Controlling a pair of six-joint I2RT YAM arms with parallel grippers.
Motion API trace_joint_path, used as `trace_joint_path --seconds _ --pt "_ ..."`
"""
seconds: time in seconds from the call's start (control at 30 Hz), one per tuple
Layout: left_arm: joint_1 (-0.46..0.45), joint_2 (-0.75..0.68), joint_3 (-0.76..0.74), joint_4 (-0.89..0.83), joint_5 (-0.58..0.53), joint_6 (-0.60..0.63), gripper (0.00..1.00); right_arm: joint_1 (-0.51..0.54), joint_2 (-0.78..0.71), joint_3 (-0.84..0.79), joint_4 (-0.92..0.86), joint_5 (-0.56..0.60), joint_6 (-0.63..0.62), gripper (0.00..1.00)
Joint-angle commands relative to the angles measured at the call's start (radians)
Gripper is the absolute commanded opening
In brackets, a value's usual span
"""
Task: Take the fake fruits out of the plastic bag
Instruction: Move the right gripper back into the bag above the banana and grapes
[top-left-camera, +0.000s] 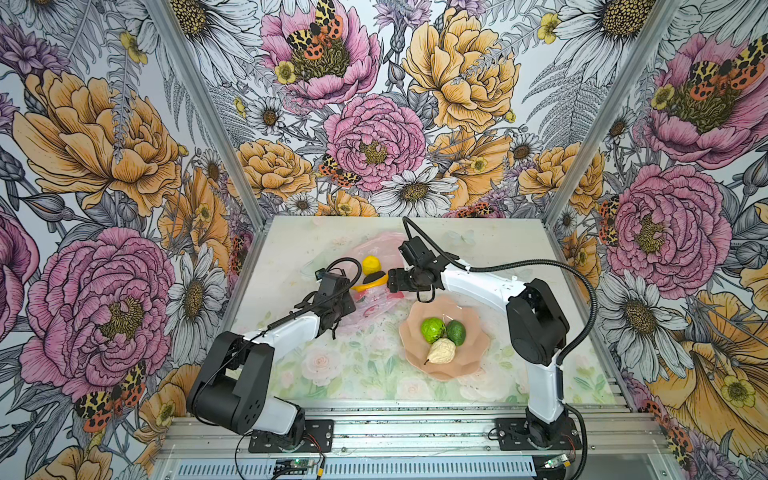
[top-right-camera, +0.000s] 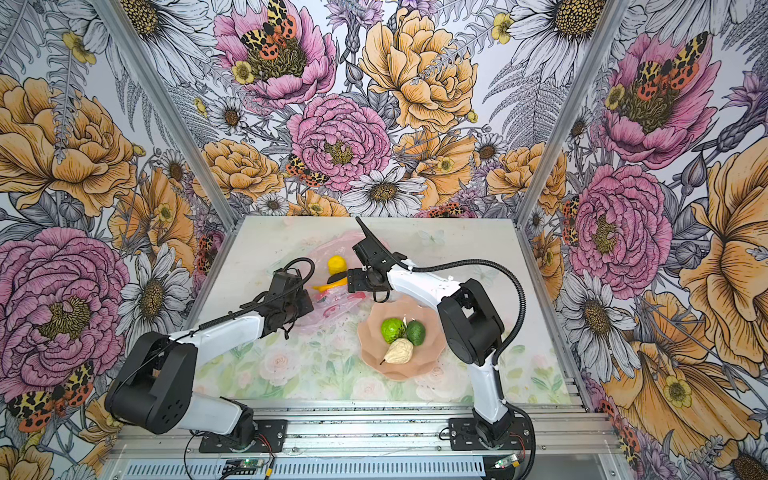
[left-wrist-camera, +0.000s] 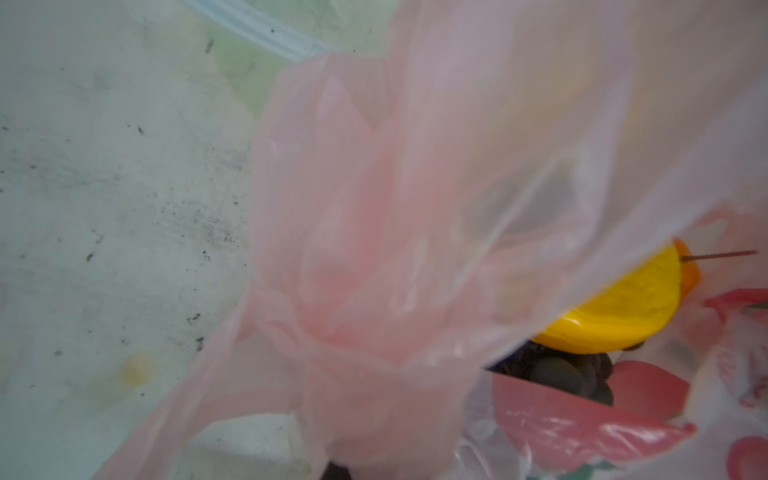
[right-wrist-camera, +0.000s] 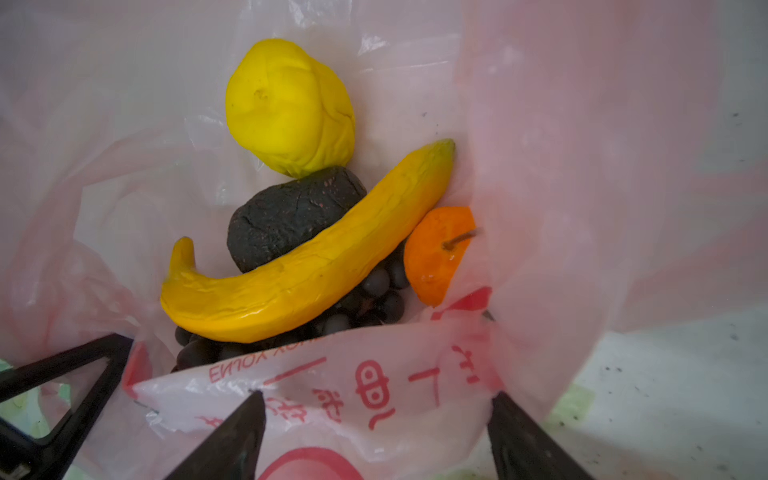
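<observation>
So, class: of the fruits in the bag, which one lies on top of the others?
The banana: long, curved and yellow, it lies across the black piece and the grapes; the lemon and tangerine sit beside it.

In the left wrist view, blurred in large part by plastic bag (left-wrist-camera: 374, 249) film at close range. Of left pincer fingers, just a dark tip in the left wrist view: closed, with held item not determinable. On right pincer (right-wrist-camera: 378, 399), fingers cut off by the lower picture edge. Of grape bunch (right-wrist-camera: 376, 286), mostly buried under banana (right-wrist-camera: 307, 266) and printed bag flap. Of tangerine (right-wrist-camera: 436, 257), one side veiled by film. Of avocado-like piece (right-wrist-camera: 286, 216), one edge covered by banana.
</observation>
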Motion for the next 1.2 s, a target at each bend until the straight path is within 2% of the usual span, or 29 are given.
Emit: trace_joint_path --seconds 0.0,0.2,0.33,0.43,0.53,0.6,0.7,0.8,1.17 --pt "0.037 -0.056 -0.015 -0.022 -0.011 0.027 0.00 0.007 0.068 0.086 0.042 -0.065 0.018 0.83" --pt "0.110 -0.183 -0.080 -0.042 -0.028 0.016 0.00 0.033 0.232 0.284 0.044 -0.107 -0.001 0.68" --pt "0.113 -0.226 -0.109 -0.030 -0.003 0.021 0.00 0.044 0.277 0.354 0.041 -0.102 -0.015 0.64" --pt "0.064 -0.202 -0.106 -0.010 0.031 0.032 0.00 0.044 0.257 0.312 0.037 -0.053 -0.025 0.62" --pt "-0.052 -0.137 -0.054 -0.030 -0.024 0.085 0.00 0.044 0.210 0.235 0.025 0.045 -0.047 0.60" --pt "-0.099 -0.070 0.000 -0.087 -0.084 0.099 0.00 0.045 0.165 0.177 0.023 0.107 -0.062 0.60" --pt "-0.096 -0.028 0.013 -0.095 -0.084 0.088 0.00 0.042 0.117 0.115 0.024 0.167 -0.076 0.60" --pt "-0.072 -0.043 -0.006 -0.080 -0.069 0.075 0.00 0.038 0.089 0.082 0.023 0.198 -0.084 0.59" --pt "-0.045 -0.109 -0.083 -0.002 0.025 0.036 0.00 0.042 -0.032 0.076 0.021 0.191 -0.102 0.58"
